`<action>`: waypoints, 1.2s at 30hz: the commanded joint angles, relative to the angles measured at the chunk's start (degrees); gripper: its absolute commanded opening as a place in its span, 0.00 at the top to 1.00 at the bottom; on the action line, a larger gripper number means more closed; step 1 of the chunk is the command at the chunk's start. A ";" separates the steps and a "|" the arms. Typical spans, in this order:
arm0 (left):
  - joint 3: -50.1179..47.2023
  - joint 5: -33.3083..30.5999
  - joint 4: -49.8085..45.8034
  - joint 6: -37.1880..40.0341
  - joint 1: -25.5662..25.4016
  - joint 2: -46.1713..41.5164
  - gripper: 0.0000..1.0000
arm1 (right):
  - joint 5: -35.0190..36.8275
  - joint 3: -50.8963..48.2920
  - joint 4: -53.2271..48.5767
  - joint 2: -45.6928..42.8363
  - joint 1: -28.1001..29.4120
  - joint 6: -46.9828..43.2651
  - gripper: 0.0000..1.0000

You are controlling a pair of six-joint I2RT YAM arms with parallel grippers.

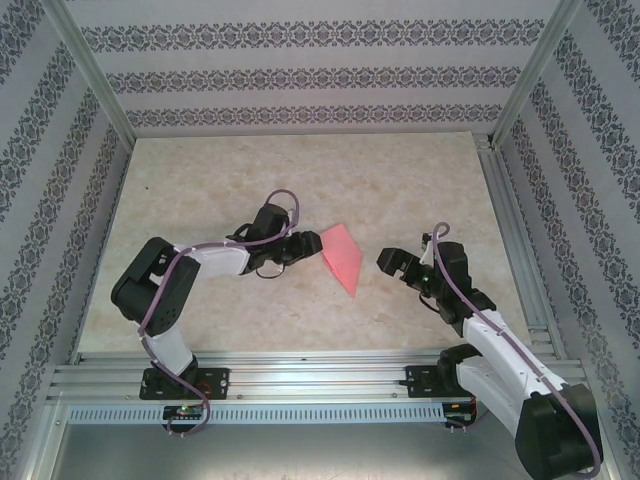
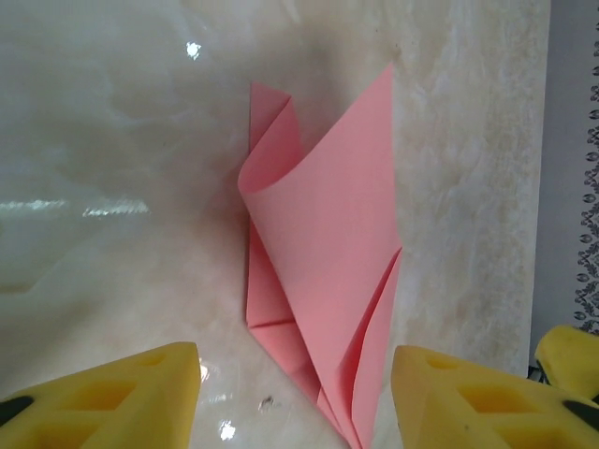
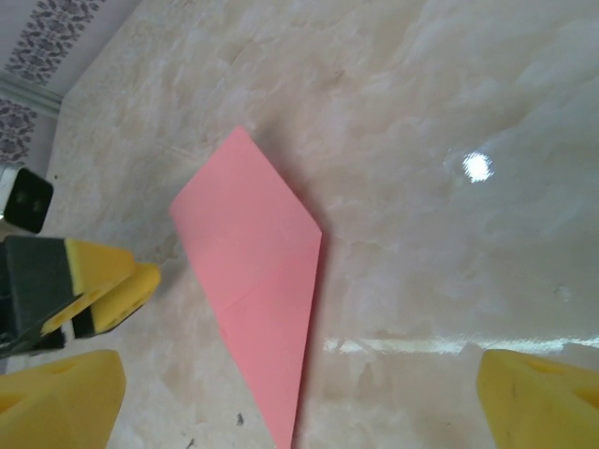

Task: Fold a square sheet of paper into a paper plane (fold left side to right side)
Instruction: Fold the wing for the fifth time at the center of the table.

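Note:
The square sheet of paper [image 1: 342, 256], pink, lies on the table folded into a narrow pointed kite shape. In the left wrist view the paper [image 2: 328, 281] has one upper flap curled up off the layers beneath, and its pointed end only appears to reach down between my yellow fingers [image 2: 122, 393]. My left gripper [image 1: 306, 246] sits at the paper's left edge, open, its jaws apart and away from the tip, not pinching the paper. My right gripper [image 1: 396, 264] hovers just right of the paper, open wide. From the right wrist the paper [image 3: 257, 271] looks flat, with the left gripper's fingertips [image 3: 108, 285] beside it.
The marble-patterned table [image 1: 220, 180] is boxed in by patterned walls [image 1: 300, 75]. An aluminium rail [image 1: 300, 375] carrying both arm bases runs along the near edge, and another rail [image 1: 515, 240] borders the right side.

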 commanded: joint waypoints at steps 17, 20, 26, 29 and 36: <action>8.28 0.45 7.31 -0.09 -0.05 12.41 0.75 | -15.41 1.20 20.80 21.00 -1.06 6.03 0.29; 7.65 1.54 8.98 -0.07 0.63 12.41 0.83 | -16.36 1.19 23.70 23.12 -0.81 7.34 0.31; 7.32 3.90 10.68 1.02 1.30 11.75 0.93 | -16.20 1.35 26.40 25.53 0.32 8.18 0.32; 7.75 4.54 9.74 1.97 1.36 11.07 0.97 | -15.98 1.64 29.02 27.83 1.28 9.73 0.32; 7.15 6.54 9.88 4.89 1.59 8.86 1.00 | -12.47 4.04 27.90 32.40 3.43 12.59 0.36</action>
